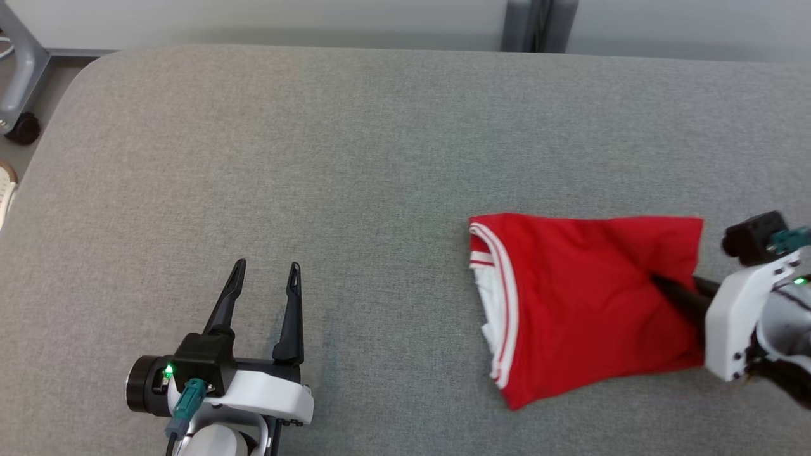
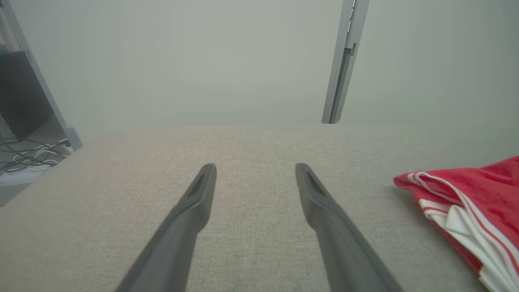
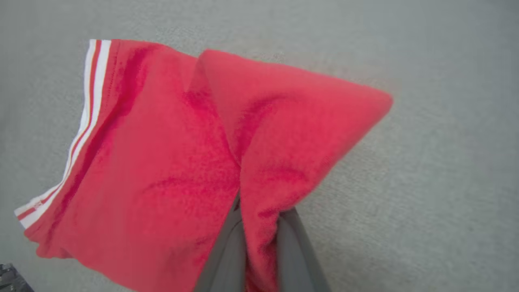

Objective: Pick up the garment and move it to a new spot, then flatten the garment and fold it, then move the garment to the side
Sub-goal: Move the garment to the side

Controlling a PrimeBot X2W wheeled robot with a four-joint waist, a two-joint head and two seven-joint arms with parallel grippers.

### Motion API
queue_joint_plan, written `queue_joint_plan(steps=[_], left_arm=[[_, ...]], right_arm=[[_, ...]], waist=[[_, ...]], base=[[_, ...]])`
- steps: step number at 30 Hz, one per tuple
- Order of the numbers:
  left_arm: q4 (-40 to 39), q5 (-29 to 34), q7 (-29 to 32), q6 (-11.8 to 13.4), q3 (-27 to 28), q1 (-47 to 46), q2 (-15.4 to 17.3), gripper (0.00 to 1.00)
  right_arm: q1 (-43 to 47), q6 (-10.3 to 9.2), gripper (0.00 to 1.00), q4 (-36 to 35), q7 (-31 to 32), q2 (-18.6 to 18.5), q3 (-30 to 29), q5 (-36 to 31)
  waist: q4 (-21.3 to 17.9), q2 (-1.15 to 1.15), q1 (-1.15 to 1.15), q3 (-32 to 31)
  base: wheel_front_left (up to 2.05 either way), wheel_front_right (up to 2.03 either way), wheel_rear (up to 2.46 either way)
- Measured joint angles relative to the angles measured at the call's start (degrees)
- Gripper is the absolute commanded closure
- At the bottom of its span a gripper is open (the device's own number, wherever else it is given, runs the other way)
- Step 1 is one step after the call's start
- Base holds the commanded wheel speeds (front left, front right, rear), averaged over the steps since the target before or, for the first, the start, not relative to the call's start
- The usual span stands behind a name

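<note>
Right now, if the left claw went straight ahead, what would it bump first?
Probably nothing. Ahead of the left claw the grey table looks free; the garment lies off to its right.

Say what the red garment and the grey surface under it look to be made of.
Garment: soft matte knit, likely a synthetic jersey; it creases and bunches limply where the right hand pinches it. Surface: grey woven upholstery cloth, matte, with a fine heathered weave; what lies beneath cannot be told.

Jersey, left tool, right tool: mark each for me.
jersey [image 1: 583,297], head view, middle of the red folded body.
left tool [image 1: 267,269], head view, gap between its open fingertips.
right tool [image 3: 261,209], right wrist view, between fingers pinching the jersey.
</note>
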Motion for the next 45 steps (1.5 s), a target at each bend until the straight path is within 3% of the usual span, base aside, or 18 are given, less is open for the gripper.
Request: queue_joint_plan(steps=[15,27,31,45], left_arm=[[-0.4,-0.3,0.0,0.1,-0.1,-0.8,0.0,0.00],[-0.2,1.4,0.0,-0.9,1.5,-1.7,0.0,0.00],[-1.5,4.3,0.0,-1.5,1.2,-2.2,0.0,0.00],[-1.5,9.3,0.0,-3.9,-2.4,-6.6,0.1,0.00]], right_arm=[[-5.6,0.00,1.00,1.8,5.9,-18.9,-5.5,2.6],[-4.9,0.00,1.00,8.3,8.4,-29.5,-9.4,2.5],[-4.9,0.00,1.00,10.0,8.9,-29.8,-10.7,1.0],[-9.8,0.00,1.00,14.9,5.7,-21.9,-11.7,-7.4]], waist=[[-2.8,0.00,0.00,2.4],[-2.4,0.00,0.00,5.8],[-3.1,0.00,0.00,6.6],[-9.2,0.00,0.00,10.9]], base=[[0.00,0.00,0.00],[0.00,0.00,0.00],[0.00,0.00,0.00],[0.00,0.00,0.00]])
